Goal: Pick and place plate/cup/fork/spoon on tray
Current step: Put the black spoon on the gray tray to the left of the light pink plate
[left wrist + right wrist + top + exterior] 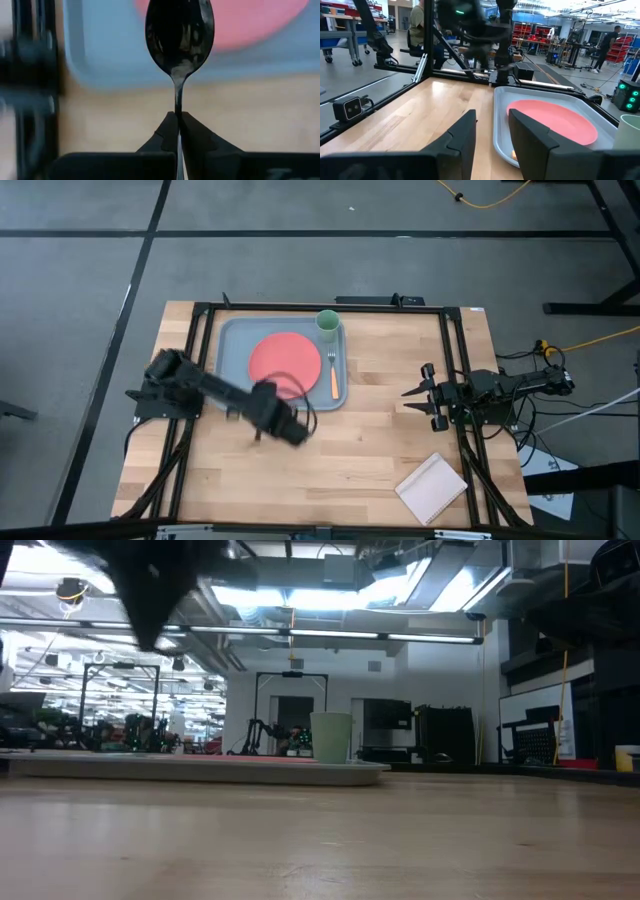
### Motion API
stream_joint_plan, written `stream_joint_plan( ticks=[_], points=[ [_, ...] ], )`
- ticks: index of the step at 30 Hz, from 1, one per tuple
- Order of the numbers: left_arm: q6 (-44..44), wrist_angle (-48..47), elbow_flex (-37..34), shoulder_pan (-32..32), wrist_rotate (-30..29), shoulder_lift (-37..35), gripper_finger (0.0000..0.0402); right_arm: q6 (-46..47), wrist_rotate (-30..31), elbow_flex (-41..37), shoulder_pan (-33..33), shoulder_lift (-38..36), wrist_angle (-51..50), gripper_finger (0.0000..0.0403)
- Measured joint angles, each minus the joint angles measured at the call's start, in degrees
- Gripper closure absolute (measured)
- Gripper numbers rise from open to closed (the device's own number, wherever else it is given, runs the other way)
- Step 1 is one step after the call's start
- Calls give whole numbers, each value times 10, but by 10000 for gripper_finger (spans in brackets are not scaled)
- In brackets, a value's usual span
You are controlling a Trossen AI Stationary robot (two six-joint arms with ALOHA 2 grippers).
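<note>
Wooden worktop (340, 460) with plate (285, 358), cup (327, 322), fork (333, 375) already on tray (232, 350); left hand (178, 122) pinching spoon (179, 35) handle, likely needs carrying over tray and releasing; right hand (492, 127) spread, parked at the right edge.

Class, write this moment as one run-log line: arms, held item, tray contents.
left gripper: shut on thin dark spoon, near grey-blue plastic tray | right gripper: open, waiting at table's right | on tray: coral-red round plate, pale green cup, orange-handled fork

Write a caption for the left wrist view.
Left hand grips the dark spoon by its handle, near the tray holding the plate.
</note>
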Motion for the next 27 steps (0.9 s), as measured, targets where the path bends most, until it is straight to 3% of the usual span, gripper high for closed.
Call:
stream_joint_plan(
  ticks=[6, 10, 14, 21, 27],
  points=[
    [160, 2, -105, 136, -32, -114, 401, 0, 0, 0, 0, 1, -1, 281],
    [178, 21, -208, 221, -21, -197, 401, 0, 0, 0, 0, 1, -1, 281],
    [205, 103, -311, 286, -22, -257, 401, 0, 0, 0, 0, 1, -1, 281],
    [357, 307, -432, 372, -19, -270, 401, 0, 0, 0, 0, 1, -1, 281],
    [427, 352, -482, 443, -19, -270, 401, 0, 0, 0, 0, 1, -1, 281]
  ],
)
